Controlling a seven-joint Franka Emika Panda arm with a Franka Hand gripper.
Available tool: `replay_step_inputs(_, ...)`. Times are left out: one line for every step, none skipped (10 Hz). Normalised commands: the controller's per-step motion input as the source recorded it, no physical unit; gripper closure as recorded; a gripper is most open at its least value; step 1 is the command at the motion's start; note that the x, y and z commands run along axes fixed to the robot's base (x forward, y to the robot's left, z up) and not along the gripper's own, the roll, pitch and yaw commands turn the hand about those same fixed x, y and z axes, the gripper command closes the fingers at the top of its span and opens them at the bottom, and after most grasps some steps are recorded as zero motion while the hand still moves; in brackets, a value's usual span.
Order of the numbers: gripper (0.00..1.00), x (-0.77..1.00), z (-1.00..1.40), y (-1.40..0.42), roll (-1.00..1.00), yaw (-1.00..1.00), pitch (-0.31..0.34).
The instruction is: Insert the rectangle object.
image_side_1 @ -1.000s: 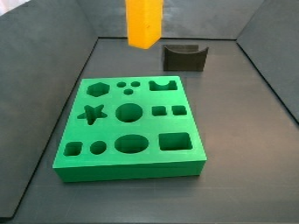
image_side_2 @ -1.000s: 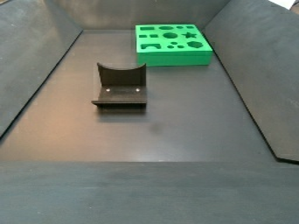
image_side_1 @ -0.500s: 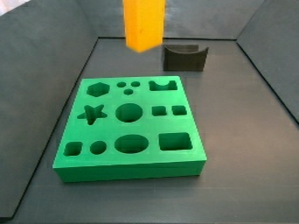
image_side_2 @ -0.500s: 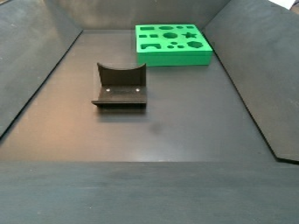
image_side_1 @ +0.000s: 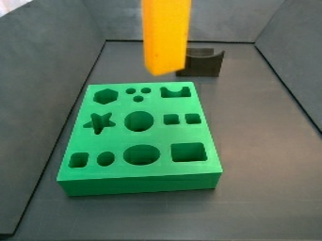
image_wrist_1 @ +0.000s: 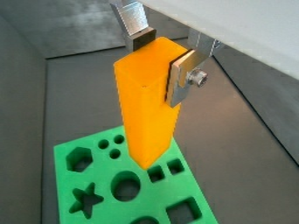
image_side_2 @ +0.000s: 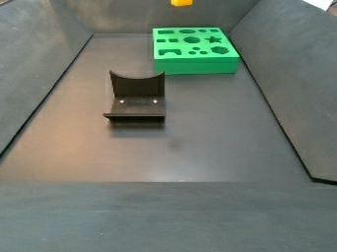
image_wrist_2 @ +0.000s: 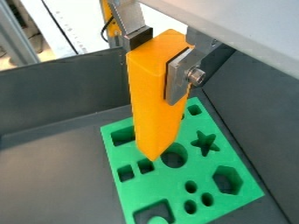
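While aloft: label lines follow.
Gripper: clamped on rectangle object, upright.
Position: above green board, clear of cutouts.
Fixture: well apart from board.

The orange block is a tall, smooth, matte rectangular bar, hanging upright in the air with its lower end clear of the worktop. The claw clamps it near its top, one silver finger pressed flat on each of two opposite faces. In a side view its lower part hangs in the air.
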Motion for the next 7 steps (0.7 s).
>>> replay_step_inputs(1.0, 0.56, -0.14, -0.41, 0.04, -0.22, 0.151)
replay_step_inputs(1.0, 0.53, -0.14, -0.43, 0.03, -0.22, 0.166)
replay_step_inputs(1.0, 0.27, -0.06, -0.4, 0.0, -0.46, 0.159)
replay_step_inputs(1.0, 0.15, -0.07, -0.37, 0.0, -0.59, 0.136)
replay_step_inputs(1.0, 0.18, -0.09, -0.36, 0.0, -0.61, 0.091)
replay_step_inputs(1.0, 0.2, -0.1, -0.37, 0.0, -0.61, 0.076)
replay_step_inputs(1.0, 0.25, -0.14, -0.36, 0.01, -0.52, 0.106)
